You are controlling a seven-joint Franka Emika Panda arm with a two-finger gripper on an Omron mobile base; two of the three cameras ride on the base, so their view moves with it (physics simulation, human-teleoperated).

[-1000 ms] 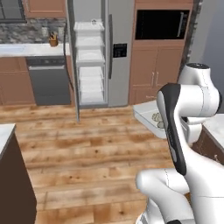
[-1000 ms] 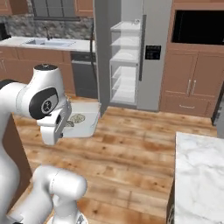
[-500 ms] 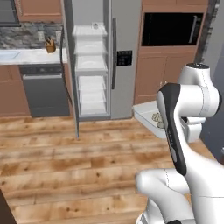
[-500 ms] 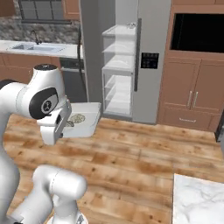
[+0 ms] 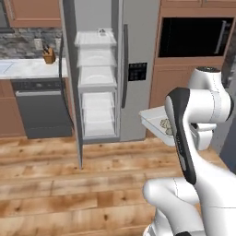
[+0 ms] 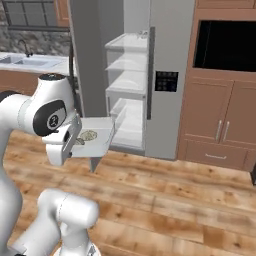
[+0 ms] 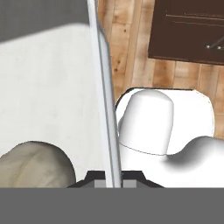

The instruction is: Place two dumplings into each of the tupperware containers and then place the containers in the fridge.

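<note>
I hold a pale tupperware container (image 6: 101,131) level at chest height, with dumplings (image 6: 88,135) lying in it. My gripper (image 7: 113,181) is shut on the container's raised rim (image 7: 105,109), and one dumpling (image 7: 34,164) lies just beside the fingers. From the left the same container (image 5: 154,119) and its dumplings (image 5: 166,125) stick out from behind my forearm. The fridge (image 5: 99,69) stands straight ahead with its left door swung open and white shelves (image 6: 128,80) showing. The container's far edge is short of the shelves.
The fridge's right door (image 5: 137,71) with the black dispenser panel is closed. A dark dishwasher (image 5: 41,108) and a counter with a knife block (image 5: 48,55) are to the left. A black wall oven (image 5: 193,37) and wooden cabinets (image 6: 220,125) stand to the right. Wooden floor lies in between.
The whole picture has shifted: the base has driven closer to the fridge, which now looms larger and more central. The arm's hold on the container is unchanged.
</note>
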